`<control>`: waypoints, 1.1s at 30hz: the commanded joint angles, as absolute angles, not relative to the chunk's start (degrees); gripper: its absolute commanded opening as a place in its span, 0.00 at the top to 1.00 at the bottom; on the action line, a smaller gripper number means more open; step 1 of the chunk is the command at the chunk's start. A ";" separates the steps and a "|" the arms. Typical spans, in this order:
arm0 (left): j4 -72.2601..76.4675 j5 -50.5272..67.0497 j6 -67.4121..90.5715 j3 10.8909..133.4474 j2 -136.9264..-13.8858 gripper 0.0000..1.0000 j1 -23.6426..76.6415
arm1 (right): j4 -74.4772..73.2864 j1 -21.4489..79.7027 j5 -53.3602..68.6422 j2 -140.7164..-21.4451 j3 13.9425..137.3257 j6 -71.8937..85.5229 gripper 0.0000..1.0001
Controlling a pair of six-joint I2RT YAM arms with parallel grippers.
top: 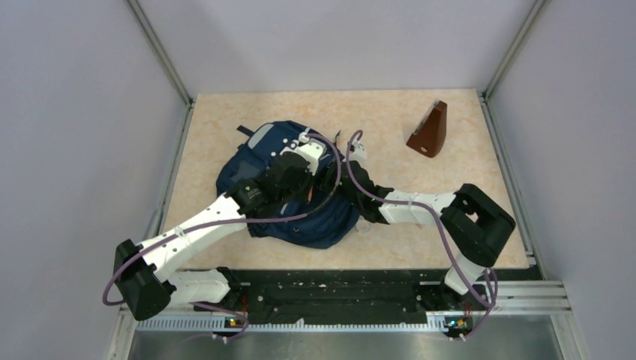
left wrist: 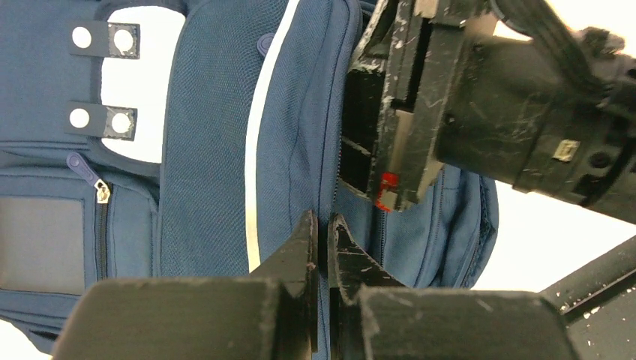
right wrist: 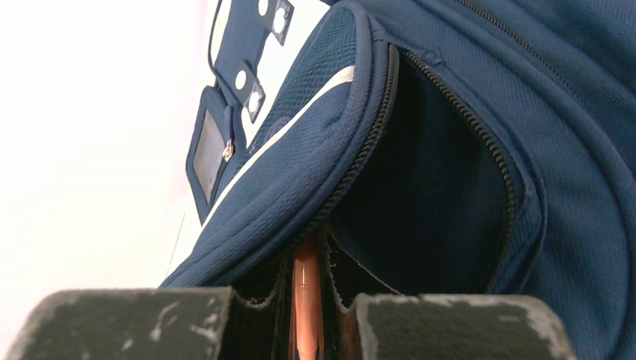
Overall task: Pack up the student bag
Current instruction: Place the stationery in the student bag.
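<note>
Evidently mid-insertion: on the student bag (top: 315, 225), lying left of the tabletop's middle, the left gripper (left wrist: 322, 251) seems pinched on the pocket flap, while the right gripper (right wrist: 304, 300), clamped on a slim orange pen (right wrist: 305, 262), must next push it straight into the gaping pocket.

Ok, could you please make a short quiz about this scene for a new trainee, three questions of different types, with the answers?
1. True or false: the pocket of the bag in front of the right fingers is zipped shut.
2. What do the right fingers hold? A) a thin orange pen B) a book C) nothing
3. Which thing stands on the table apart from the bag?
Key: 1 false, it gapes open. 2 A. 3 the brown wedge, at the far right.
</note>
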State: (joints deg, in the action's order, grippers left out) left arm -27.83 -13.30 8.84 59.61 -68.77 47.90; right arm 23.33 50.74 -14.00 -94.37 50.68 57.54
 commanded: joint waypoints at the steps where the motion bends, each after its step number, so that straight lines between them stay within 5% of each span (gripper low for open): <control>1: -22.68 -11.25 9.06 60.21 -66.26 1.00 48.30 | 36.67 51.29 -19.93 -98.09 54.85 56.25 1.00; 7: -22.75 -11.73 9.05 60.21 -66.75 1.00 48.25 | 40.35 52.57 -20.73 -102.45 57.89 55.55 1.00; 17: -22.63 -11.79 8.79 60.12 -67.12 1.00 48.27 | 43.60 52.58 -21.23 -99.45 52.37 52.48 0.69; 28: -22.89 -14.42 8.79 60.03 -67.32 1.00 48.18 | 45.28 52.87 -15.60 -89.72 43.41 43.74 0.59; 33: -22.85 -15.04 8.66 60.07 -67.32 1.00 48.03 | 34.07 52.87 -10.74 -80.93 39.56 39.02 0.54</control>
